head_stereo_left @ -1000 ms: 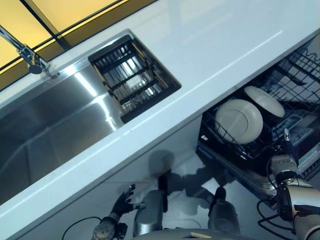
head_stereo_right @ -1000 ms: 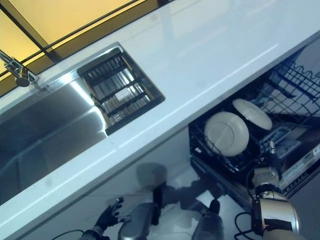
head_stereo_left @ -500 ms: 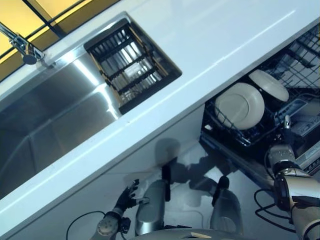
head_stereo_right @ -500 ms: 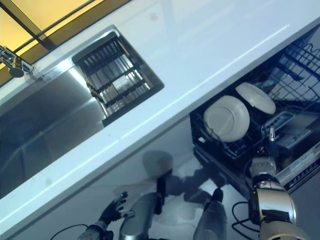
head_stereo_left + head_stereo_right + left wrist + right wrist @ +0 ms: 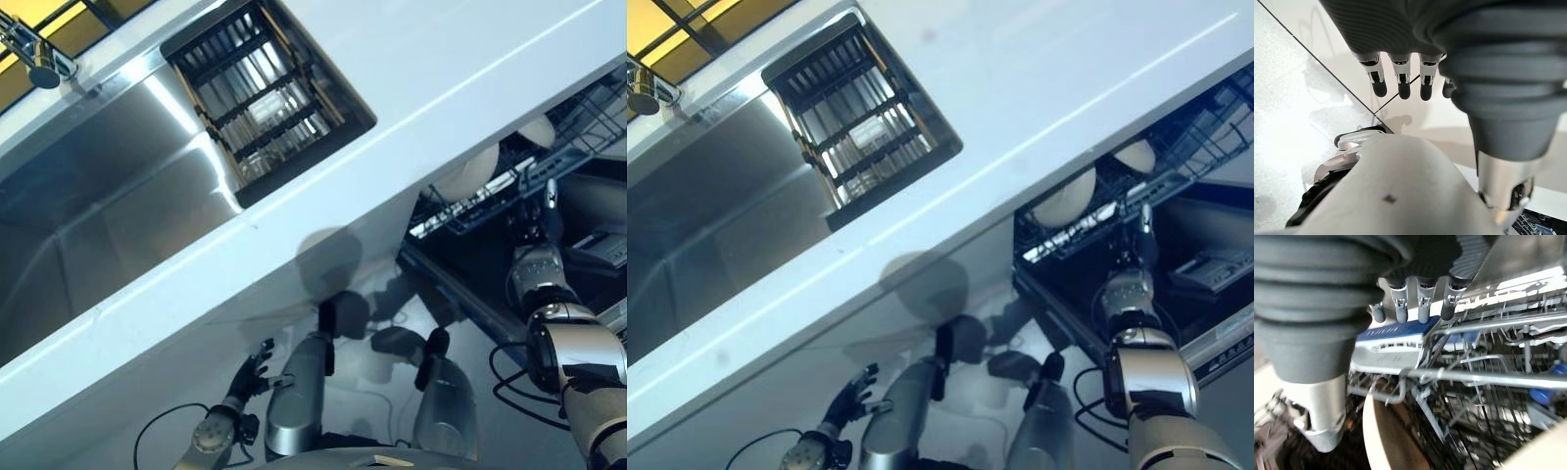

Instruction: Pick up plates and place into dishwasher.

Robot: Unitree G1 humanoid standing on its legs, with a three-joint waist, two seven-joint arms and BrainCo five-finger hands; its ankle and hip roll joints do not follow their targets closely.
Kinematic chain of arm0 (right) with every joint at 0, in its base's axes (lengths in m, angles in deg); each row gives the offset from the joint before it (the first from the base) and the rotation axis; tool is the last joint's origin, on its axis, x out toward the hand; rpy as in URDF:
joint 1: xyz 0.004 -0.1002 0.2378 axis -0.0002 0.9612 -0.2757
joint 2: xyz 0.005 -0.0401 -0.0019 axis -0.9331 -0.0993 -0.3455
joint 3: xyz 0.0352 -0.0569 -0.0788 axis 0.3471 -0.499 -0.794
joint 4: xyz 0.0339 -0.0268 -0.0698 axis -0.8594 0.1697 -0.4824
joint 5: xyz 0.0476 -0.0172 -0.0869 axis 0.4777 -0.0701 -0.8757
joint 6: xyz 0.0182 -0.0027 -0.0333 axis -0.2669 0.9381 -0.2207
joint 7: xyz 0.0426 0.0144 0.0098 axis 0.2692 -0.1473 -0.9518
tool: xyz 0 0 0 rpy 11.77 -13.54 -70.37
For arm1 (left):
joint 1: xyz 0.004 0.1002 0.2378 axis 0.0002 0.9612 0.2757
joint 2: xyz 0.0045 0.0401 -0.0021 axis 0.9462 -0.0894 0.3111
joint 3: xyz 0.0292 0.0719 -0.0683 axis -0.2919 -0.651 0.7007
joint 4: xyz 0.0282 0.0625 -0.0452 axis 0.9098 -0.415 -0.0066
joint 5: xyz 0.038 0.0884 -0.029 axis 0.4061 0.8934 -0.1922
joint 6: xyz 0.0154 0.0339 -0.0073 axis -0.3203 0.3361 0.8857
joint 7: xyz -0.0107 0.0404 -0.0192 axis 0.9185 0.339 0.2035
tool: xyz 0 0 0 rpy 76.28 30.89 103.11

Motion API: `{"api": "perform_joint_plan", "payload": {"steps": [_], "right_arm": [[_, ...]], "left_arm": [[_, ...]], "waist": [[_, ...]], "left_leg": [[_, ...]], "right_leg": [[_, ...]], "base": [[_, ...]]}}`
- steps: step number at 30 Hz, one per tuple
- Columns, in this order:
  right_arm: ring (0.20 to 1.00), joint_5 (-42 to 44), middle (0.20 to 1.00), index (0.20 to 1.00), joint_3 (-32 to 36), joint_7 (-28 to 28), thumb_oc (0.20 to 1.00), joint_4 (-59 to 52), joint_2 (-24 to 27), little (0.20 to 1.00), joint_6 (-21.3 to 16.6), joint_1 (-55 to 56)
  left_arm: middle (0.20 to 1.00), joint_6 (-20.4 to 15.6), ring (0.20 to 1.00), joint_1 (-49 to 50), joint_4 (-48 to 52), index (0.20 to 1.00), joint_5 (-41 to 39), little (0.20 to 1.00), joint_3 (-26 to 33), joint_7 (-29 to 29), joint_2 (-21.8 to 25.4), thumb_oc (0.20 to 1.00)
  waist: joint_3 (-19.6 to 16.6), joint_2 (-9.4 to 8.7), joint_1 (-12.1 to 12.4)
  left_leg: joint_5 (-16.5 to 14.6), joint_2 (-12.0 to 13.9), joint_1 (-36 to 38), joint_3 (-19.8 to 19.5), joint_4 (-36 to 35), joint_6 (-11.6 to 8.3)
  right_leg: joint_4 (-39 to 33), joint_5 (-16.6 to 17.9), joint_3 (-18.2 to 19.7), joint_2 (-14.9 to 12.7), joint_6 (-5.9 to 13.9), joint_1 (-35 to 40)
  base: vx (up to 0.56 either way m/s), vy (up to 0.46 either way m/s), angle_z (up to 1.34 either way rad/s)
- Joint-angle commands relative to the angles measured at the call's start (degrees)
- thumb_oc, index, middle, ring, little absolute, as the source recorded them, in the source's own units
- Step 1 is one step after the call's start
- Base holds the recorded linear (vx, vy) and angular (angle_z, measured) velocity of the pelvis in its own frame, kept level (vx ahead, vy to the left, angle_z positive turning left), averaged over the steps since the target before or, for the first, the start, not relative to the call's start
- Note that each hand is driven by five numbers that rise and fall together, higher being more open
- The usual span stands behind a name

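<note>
A: Where the dishwasher rack (image 5: 1087, 230) sits under the white counter (image 5: 1038, 88), what shows?
B: 2 round cream plates (image 5: 468, 174) standing on edge in the wire rack.
A: And the hands?
B: Right hand (image 5: 1415, 301) at the rack's front, fingers straight, holding nothing. Left hand (image 5: 250, 377) low by the floor, fingers spread, empty

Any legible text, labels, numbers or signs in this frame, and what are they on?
None can be read.
Blue strip on the dishwasher rack, just past the right hand: pale marks, too blurred to read.
Dishwasher door edge: small marks, too small to read.
Plates, sink, counter: no print visible.
</note>
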Motion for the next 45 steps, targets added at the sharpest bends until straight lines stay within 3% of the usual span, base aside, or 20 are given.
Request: {"api": "perform_joint_plan", "payload": {"steps": [1,6,13,31,35,45], "right_arm": [[1.0,-4.3,1.0,1.0,-2.8,-1.5,1.0,-6.4,1.7,1.0,-2.8,-8.1],[1.0,-8.5,1.0,1.0,-4.4,0.0,1.0,-5.2,3.3,1.0,-1.3,-10.4],[1.0,-15.3,1.0,1.0,-7.8,-2.0,1.0,-4.8,6.6,1.0,-0.2,-12.1],[1.0,-11.1,1.0,1.0,-7.5,-2.9,1.0,-3.8,9.2,1.0,-0.4,-15.0],[1.0,-9.4,1.0,1.0,-6.2,-1.0,1.0,-5.3,9.3,1.0,-0.7,-12.1],[1.0,-2.5,1.0,1.0,3.1,-3.9,1.0,-13.9,7.4,1.0,-2.7,7.4]], "left_arm": [[1.0,-0.2,1.0,0.2,1.4,1.0,-1.7,1.0,-1.2,0.2,3.2,1.0],[1.0,-0.1,1.0,0.3,2.5,1.0,-1.9,1.0,-0.6,0.0,3.7,1.0],[1.0,1.5,1.0,1.1,5.1,1.0,-2.5,1.0,0.5,-0.9,5.5,1.0],[1.0,-0.7,1.0,1.4,5.7,1.0,-3.4,1.0,1.1,-1.6,6.6,1.0],[1.0,-1.3,1.0,1.9,4.8,1.0,-3.0,1.0,1.8,-1.2,6.0,1.0],[1.0,-3.5,1.0,4.2,1.7,1.0,-0.5,1.0,6.8,0.0,3.8,1.0]], "waist": [[-1.1,-1.62,1.6],[-0.4,-1.49,2.3],[0.3,-1.03,3.5],[1.3,-1.0,3.7],[0.8,-1.89,3.2],[-3.2,-6.78,1.0]], "left_leg": [[-3.3,1.6,-3.2,-1.1,4.6,-0.84],[-2.9,1.1,-3.7,-1.6,4.6,-0.48],[-2.7,0.9,-4.0,-1.7,3.9,-0.5],[-1.8,-0.2,-3.7,-1.7,0.7,0.29],[-2.0,0.0,-2.8,-1.4,0.3,0.32],[-3.1,0.9,2.5,-0.4,-1.7,0.53]], "right_leg": [[-2.0,-1.0,0.1,-1.0,-0.27,2.7],[-1.5,-1.1,0.0,-0.9,-0.63,2.3],[-0.6,-2.0,-1.5,-1.4,-0.68,2.2],[-1.0,-2.2,-1.6,-0.7,-0.88,0.6],[-1.7,-2.1,-1.3,-0.3,-0.99,1.5],[-7.4,-0.8,-0.8,1.7,-0.73,8.1]], "base": [[-0.01,0.031,0.04],[-0.01,0.018,0.03],[0.0,0.017,0.15],[-0.01,0.008,0.05],[0.0,0.0,0.0],[0.02,-0.029,0.01]]}}
